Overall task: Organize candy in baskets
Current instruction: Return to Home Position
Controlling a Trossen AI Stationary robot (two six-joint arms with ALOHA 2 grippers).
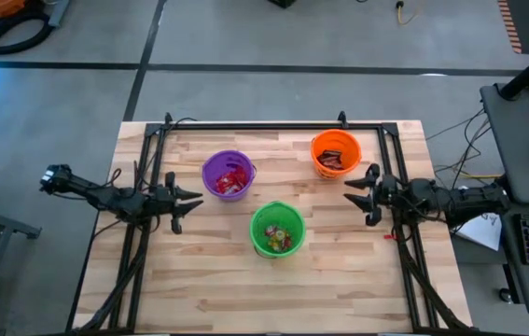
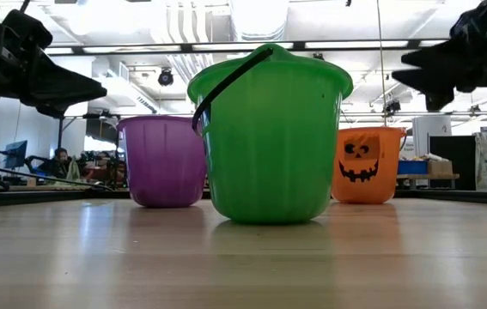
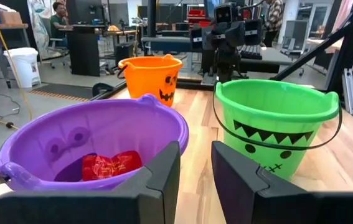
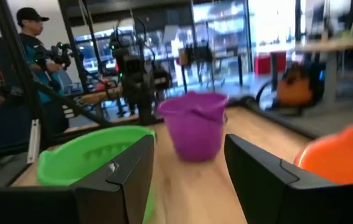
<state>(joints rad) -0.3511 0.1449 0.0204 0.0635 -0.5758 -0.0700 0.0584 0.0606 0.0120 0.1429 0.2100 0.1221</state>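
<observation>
Desk (image 1: pixel 339 280): no loose candy that I can see. Left gripper (image 1: pixel 189 207) hangs at the left side, just beside the purple basket (image 1: pixel 228 175). Right gripper (image 1: pixel 359 194) hangs at the right side, near the orange basket (image 1: pixel 336 154). Both sets of fingers are parted and hold nothing. The green basket (image 1: pixel 277 228) stands between them, toward the front. All 3 are upright.

Candy is all inside:
- red packets (image 1: pixel 231 180) in purple
- brown bars (image 1: pixel 335 160) in orange
- mixed pieces (image 1: pixel 279 235) in green

Sorting looks done, so this is the homing step. Next move: keep both arms clear of the baskets.
</observation>
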